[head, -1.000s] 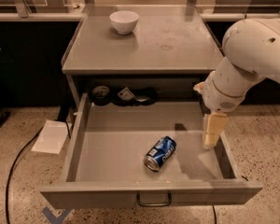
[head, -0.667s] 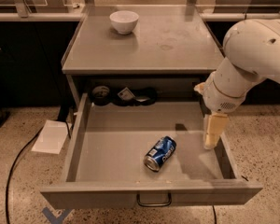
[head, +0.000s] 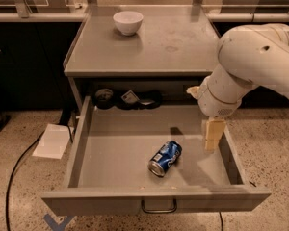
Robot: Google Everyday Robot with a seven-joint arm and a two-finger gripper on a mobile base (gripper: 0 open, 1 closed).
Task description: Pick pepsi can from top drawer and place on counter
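Observation:
The pepsi can [head: 164, 158], blue with silver ends, lies on its side in the open top drawer [head: 115, 148], right of the drawer's middle and toward its front. The drawer has a curved pull handle [head: 158, 208] on its front. My gripper [head: 213, 138] hangs from the white arm above the drawer's right side, about a can's length to the right of the can and apart from it. It holds nothing. The grey counter [head: 173, 42] lies above and behind the drawer.
A white bowl [head: 127, 22] stands at the counter's back left. Dark small items [head: 127, 98] lie at the drawer's rear under the counter. A white paper [head: 51, 141] and a black cable [head: 19, 172] lie on the floor to the left.

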